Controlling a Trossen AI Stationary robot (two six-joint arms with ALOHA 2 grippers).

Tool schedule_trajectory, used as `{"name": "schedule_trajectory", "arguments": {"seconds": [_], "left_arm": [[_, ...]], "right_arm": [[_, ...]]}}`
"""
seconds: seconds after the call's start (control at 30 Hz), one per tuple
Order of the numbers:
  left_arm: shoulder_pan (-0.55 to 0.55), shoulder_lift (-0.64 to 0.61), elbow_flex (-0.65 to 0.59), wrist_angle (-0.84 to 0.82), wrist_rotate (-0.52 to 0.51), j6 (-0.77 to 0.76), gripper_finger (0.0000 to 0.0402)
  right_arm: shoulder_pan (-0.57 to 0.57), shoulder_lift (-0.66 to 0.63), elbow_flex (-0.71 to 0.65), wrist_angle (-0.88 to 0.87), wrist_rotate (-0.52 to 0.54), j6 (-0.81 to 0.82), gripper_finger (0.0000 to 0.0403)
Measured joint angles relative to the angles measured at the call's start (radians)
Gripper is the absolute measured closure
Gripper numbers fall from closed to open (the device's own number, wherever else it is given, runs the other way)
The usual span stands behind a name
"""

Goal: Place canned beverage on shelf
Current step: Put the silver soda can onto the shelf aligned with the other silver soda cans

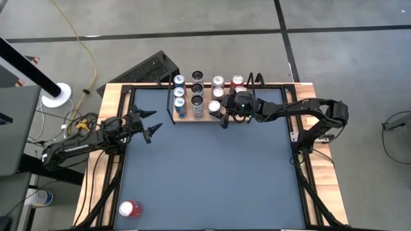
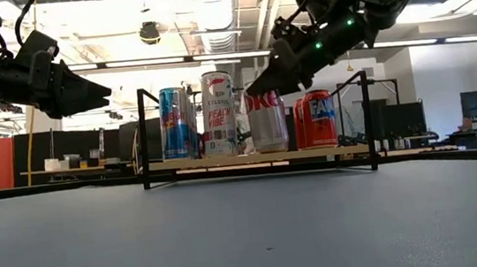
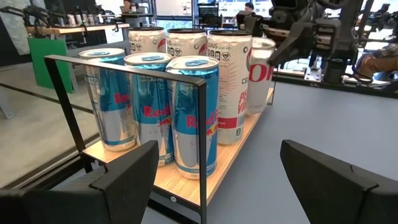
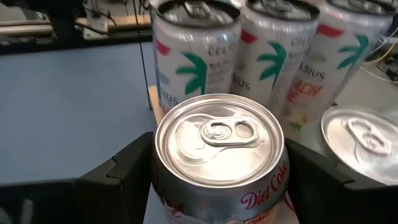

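Right gripper (image 1: pixel 223 117): we see it reaching over the front edge of the shelf, jaws set on either side of a Diet Coke can (image 4: pixel 219 158); in the right wrist view the dark fingers (image 4: pixel 118 171) flank the can's sides, so we read them as clamped on it
Diet Coke can: upright, silver lid up, at the shelf's front row right of the Celsius cans; in the low view (image 2: pixel 266 117) its base sits at the level of the board, though we cannot tell whether it fully rests there
Shelf (image 1: pixel 200 119): light-wood board in a thin black rail frame, at the far middle of the grey-blue surface (image 1: pixel 212 173)
Blue Red Bull cans (image 3: pixel 193 115): three in a column at the shelf's left end
Celsius cans (image 4: pixel 264 53): three tall white ones in the next column, just beside the Diet Coke can
Red Fanta can (image 2: pixel 315 119): on the shelf's right part, just beside the gripped can
Left gripper (image 1: pixel 149 124): above the surface, left of the shelf and apart from it, jaws spread wide with nothing between them
Red can (image 1: pixel 129 208): standing upright at the near left corner of the surface, well apart from both arms
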Motion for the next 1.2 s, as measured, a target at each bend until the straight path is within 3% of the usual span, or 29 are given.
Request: {"name": "schedule_trajectory", "arguments": {"seconds": [0.73,1.2], "left_arm": [[0.000,0.000,0.000,0.000,0.000,0.000,0.0074],[0.000,0.000,0.000,0.000,0.000,0.000,0.0074]], "right_arm": [[-0.003,0.001,0.000,-0.053,0.006,0.047,0.0096],[-0.007,0.002,0.000,-0.052,0.081,0.100,0.0076]]}}
